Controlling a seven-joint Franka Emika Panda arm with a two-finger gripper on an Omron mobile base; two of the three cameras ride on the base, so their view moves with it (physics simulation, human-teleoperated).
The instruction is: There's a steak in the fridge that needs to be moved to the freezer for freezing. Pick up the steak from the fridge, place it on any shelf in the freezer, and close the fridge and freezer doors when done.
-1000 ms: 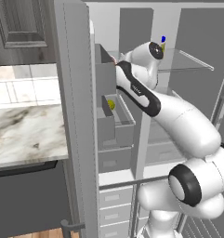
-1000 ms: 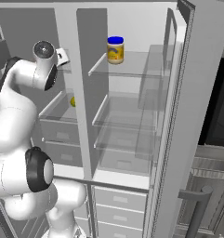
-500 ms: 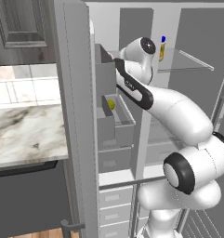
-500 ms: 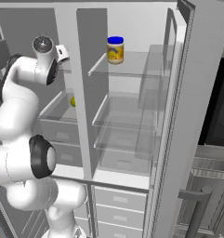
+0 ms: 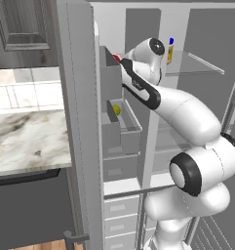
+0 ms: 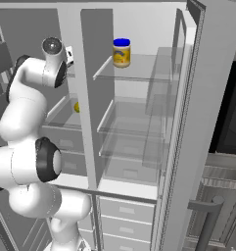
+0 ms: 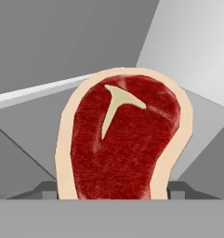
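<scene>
The steak [image 7: 122, 139], dark red with a pale fat rim and a light T-shaped bone, stands upright between my fingertips [image 7: 44, 189] in the hand view. My gripper [image 7: 112, 193] is shut on its lower edge. In the left base view a red corner of the steak [image 5: 117, 57] pokes out past my gripper [image 5: 121, 61], high in the left compartment and just above the top bin of the open left door [image 5: 80, 97]. Behind the steak in the hand view lie grey inner walls and a thin white shelf edge [image 7: 34, 91].
A mayonnaise jar [image 6: 121, 52] stands on the top glass shelf of the right compartment. A yellow fruit [image 5: 117, 110] sits on a lower shelf in the left compartment. The right door [image 6: 198, 122] stands open, with drawers [image 6: 124, 215] below.
The wrist has risen and rolled while the elbow moved up. The steak stays gripped at nearly the same spot by the top door bin.
</scene>
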